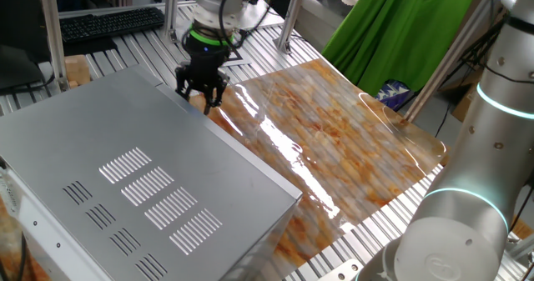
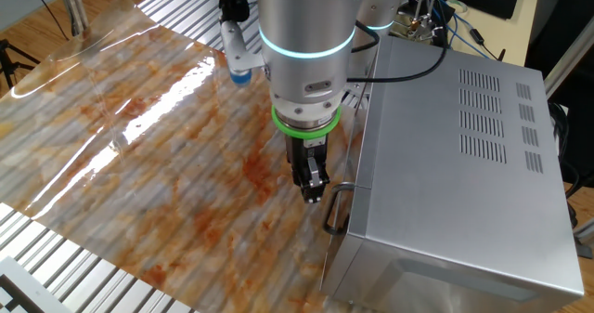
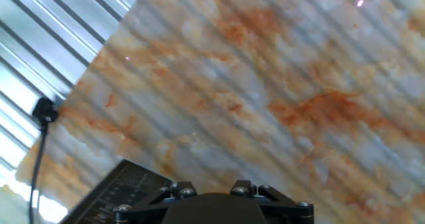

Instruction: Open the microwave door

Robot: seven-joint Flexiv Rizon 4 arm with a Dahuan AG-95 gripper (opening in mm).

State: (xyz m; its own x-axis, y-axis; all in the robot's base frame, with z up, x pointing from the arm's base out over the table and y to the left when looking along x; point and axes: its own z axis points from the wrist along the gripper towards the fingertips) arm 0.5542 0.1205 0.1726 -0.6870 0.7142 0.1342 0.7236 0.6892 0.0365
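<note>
Hanging at the microwave's (image 2: 455, 164) front edge, the gripper (image 2: 314, 190) points down beside a dark door handle (image 2: 336, 206) that only the other fixed view shows; its jaw gap I cannot tell. One fixed view has the grey casing at 8 o'clock, hiding the microwave door. Marbled board (image 1: 342, 139) spreads toward 3 o'clock.
</note>
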